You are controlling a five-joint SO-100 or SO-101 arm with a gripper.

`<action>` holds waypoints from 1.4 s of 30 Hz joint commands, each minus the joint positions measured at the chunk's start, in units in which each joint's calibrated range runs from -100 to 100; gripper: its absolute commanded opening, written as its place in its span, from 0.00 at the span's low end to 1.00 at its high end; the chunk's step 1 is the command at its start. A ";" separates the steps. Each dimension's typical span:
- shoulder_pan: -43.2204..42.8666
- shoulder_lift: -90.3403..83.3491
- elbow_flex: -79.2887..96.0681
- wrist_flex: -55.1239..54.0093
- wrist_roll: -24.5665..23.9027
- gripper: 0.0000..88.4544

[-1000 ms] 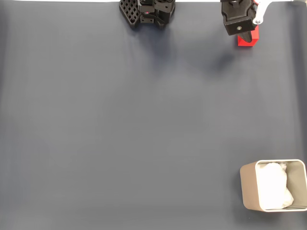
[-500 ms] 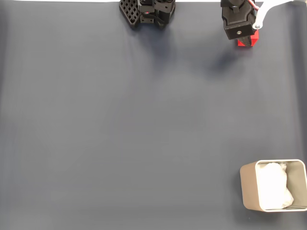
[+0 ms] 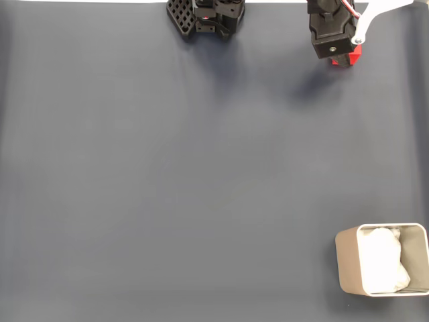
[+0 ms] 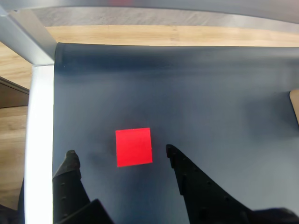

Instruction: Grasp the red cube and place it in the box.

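In the wrist view the gripper [image 4: 119,151] is seen spread wide, its two dark fingertips [image 4: 71,157] standing apart with nothing held between them. The red cube [image 4: 134,147] lies on the dark mat [image 4: 210,102] just ahead of the fingertips and between their lines, somewhat nearer the right-hand finger as that view shows it, with a clear gap on each side. Its top face is presented almost square to the jaws, only slightly turned, so no long axis has to be allowed for; a closing grasp is judged to need little more than a short advance and descent so that the fingers straddle it.

In the fixed view the gripper [image 3: 343,59] is found at the top edge of the mat [image 3: 167,174], towards its top right corner, with the cube [image 3: 348,58] mostly hidden beneath the arm's black housing and only a red sliver showing. The arm reaches in at the right of the top edge.

The box [image 3: 346,261] stands at the bottom right corner of the mat, well apart from the cube. It is upright and open at the top, and white padding [image 3: 382,260] is seen inside it; no cube lies within, so the placing step is judged not yet begun.
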 commanded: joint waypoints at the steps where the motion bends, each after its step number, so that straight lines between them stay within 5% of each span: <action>1: -0.52 0.90 -0.47 -1.88 -0.44 0.48; 42: -3.36 6.44 -3.12 -4.83 -2.05 0.48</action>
